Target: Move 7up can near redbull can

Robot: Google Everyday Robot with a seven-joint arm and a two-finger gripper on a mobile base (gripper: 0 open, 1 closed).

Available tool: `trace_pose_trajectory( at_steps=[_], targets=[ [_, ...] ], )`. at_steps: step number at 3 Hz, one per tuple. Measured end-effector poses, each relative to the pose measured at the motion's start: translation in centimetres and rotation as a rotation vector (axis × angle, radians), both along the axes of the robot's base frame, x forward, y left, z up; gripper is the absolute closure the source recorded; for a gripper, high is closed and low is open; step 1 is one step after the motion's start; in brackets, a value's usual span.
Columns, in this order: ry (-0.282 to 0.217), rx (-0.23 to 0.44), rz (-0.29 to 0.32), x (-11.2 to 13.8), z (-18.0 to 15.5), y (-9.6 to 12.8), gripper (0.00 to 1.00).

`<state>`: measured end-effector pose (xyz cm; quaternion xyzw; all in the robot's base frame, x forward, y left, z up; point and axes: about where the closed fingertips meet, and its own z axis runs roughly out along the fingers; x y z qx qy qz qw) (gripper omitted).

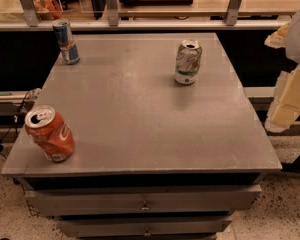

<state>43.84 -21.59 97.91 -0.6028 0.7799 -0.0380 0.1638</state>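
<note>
The claw point(289, 96), fully open, is held off the table's point(140, 134) edge; the 7up can point(188, 62) stands nearest it, the redbull can point(66, 42) far beyond. The slim redbull can could be toppled if crowded at set-down.

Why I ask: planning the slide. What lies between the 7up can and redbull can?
Only bare table between the 7up can and the redbull can, in the camera view. The gripper hangs beyond the table's right edge.
</note>
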Motion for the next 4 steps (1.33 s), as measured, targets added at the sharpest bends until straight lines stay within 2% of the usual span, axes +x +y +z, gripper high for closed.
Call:
trace_pose_trajectory(
  at_steps=[1, 2, 3, 4],
  targets=[
    [0.000, 0.000, 0.000, 0.0, 0.0, 0.0, 0.00],
    [-0.046, 0.039, 0.005, 1.5, -0.7, -0.2, 0.00],
    [-0.113, 0.165, -0.046, 6.5, -2.5, -0.6, 0.00],
    [-0.164, 0.322, -0.110, 12.4, -4.1, -0.2, 0.00]
  ],
)
